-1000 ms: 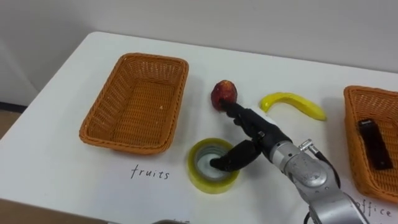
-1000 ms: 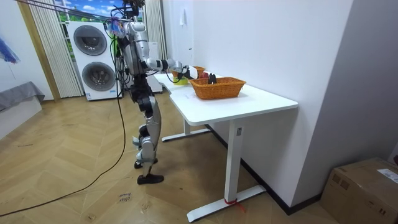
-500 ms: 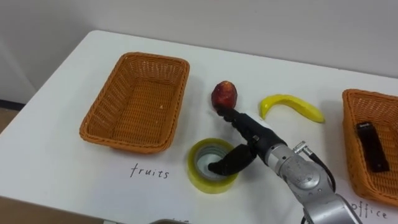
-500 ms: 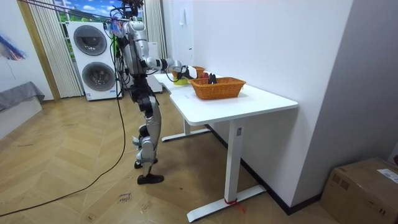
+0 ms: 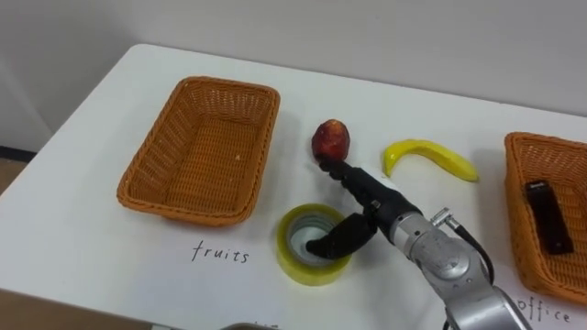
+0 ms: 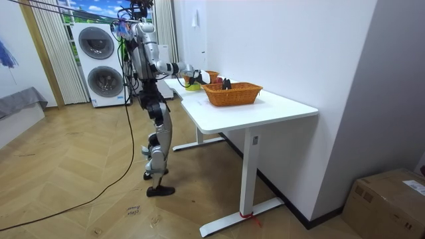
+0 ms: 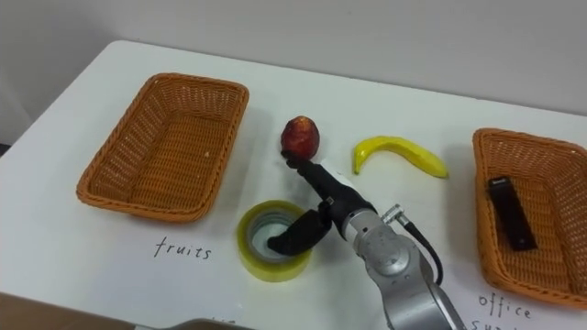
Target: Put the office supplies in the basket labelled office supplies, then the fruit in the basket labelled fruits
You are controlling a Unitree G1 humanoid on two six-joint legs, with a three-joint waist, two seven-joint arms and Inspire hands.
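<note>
Tape roll [image 5: 314, 246] around thumb of right hand [image 5: 378, 207], apple [image 5: 331, 139] at fingertips [image 5: 328, 167], banana [image 5: 429, 156] beyond

the right basket [image 5: 525, 229] is cut off by the view's right edge; the dark flat thing [image 5: 548, 215] in it is too blurred to name. whether the fingertips of the right hand [image 5: 371, 203] touch the apple [image 5: 330, 139], or its thumb the inner wall of the tape roll [image 5: 292, 261], cannot be told. in the room view the things on the table [image 6: 265, 106] are too small to tell.

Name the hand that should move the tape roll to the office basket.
Right. The right hand has its thumb inside the tape roll, and the office basket lies on that side.
</note>
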